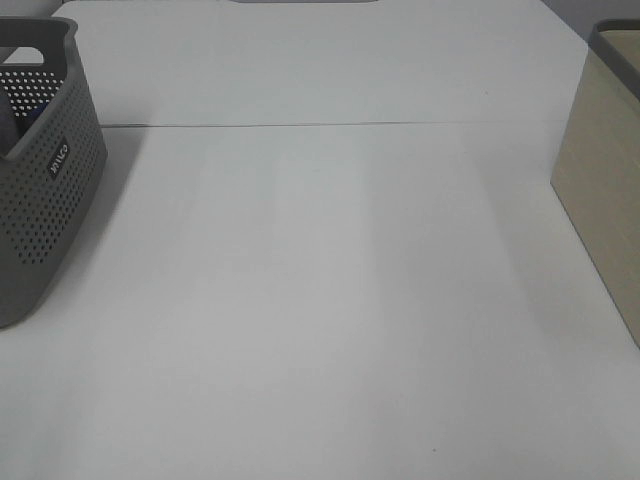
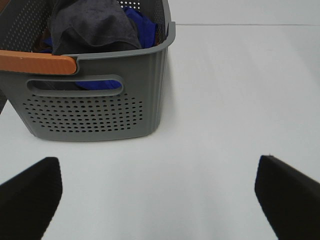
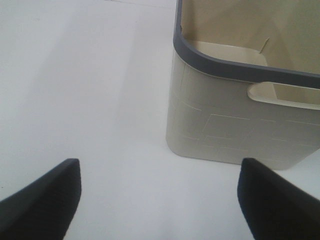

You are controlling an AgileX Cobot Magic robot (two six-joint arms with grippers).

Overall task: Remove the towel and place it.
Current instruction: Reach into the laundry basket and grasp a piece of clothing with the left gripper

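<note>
Dark towel [image 2: 92, 25] bunched inside grey perforated basket [image 2: 90, 115] at left edge of table [image 1: 330, 300]; beige bin [image 3: 225, 130] at right edge, open surface between. Both spread wide, empty: left gripper [image 2: 160, 195], right gripper [image 3: 160, 195].

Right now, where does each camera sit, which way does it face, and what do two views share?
High view: above, looks down on the table, basket at left edge, bin at right edge; no robot part shows.
Left wrist: on left arm, faces the basket holding the towel and blue cloth; open left claw shows.
Right wrist: on right arm, faces the bin; open right claw shows.
Shared: high and left wrist show the basket.
</note>
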